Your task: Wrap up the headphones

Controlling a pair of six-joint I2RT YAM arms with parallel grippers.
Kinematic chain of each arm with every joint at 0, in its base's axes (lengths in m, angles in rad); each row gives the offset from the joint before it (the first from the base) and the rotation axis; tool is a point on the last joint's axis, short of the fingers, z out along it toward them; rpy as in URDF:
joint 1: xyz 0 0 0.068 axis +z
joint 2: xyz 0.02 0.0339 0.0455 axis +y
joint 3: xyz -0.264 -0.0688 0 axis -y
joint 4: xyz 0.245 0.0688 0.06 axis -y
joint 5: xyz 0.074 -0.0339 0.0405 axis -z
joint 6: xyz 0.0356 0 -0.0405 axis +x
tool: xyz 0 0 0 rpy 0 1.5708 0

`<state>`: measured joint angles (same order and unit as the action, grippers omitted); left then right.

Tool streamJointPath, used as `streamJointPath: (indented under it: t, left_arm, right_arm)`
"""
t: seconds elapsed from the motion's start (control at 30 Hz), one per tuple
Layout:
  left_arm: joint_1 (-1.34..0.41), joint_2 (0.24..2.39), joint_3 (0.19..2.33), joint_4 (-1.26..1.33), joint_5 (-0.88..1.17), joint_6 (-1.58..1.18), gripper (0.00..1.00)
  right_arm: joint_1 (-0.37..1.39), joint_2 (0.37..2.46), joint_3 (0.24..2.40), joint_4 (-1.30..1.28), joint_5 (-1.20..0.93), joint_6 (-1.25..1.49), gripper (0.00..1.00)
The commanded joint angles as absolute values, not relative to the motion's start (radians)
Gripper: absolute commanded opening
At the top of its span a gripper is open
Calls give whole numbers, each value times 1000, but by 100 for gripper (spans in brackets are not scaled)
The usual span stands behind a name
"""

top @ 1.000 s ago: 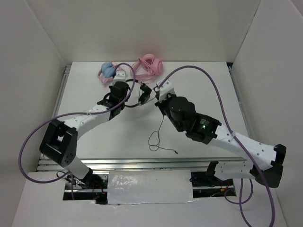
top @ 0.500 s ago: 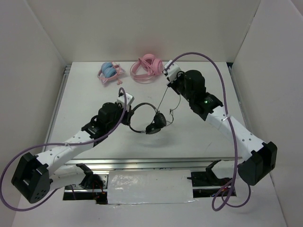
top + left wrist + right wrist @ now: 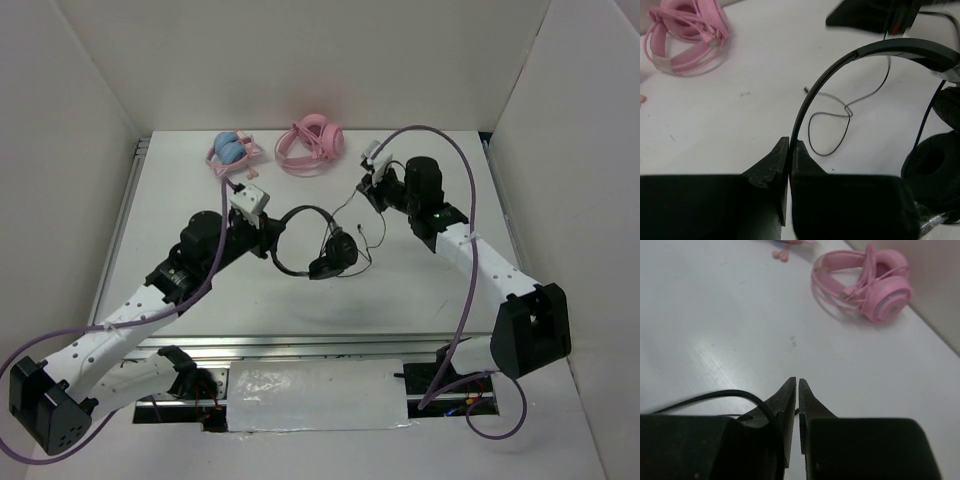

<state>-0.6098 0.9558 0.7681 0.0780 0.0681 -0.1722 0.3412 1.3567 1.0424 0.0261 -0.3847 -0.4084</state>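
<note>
Small black on-ear headphones point(image 3: 333, 262) brought nearer, now just right of left pincer point(image 3: 790, 143); thin headband point(image 3: 900, 46) clamped in its jaws. Right pincer point(image 3: 797, 381) drawn aside, jaws almost together, thin black cable point(image 3: 730, 394) pinched, gone slack. Wrapping judged barely begun.
</note>
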Motion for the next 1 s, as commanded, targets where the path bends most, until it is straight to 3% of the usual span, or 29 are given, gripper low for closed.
streamJointPath:
  t: [0.0, 0.2, 0.57, 0.8, 0.9, 0.97]
  left_arm:
    - [-615, 952, 937, 106, 58, -267, 0]
    - [-615, 1075, 1282, 54, 72, -359, 0]
    - [-615, 1223, 1774, -127, -52, -419, 0]
    - [-615, 1301, 1954, -161, -178, -384, 0]
    - [-614, 1351, 2049, -198, -245, -358, 0]
    - [-614, 1376, 2086, -198, -296, -333, 0]
  right_arm:
    - [340, 1339, 964, 279, -587, -312, 17]
    - [408, 1466, 939, 503, -721, -180, 28]
    - [525, 1865, 1138, 971, -813, 213, 46]
    - [650, 2061, 1232, 1093, -874, 392, 47]
    - [695, 2098, 1256, 1089, -897, 408, 44]
    - [719, 2108, 1244, 1077, -940, 411, 37]
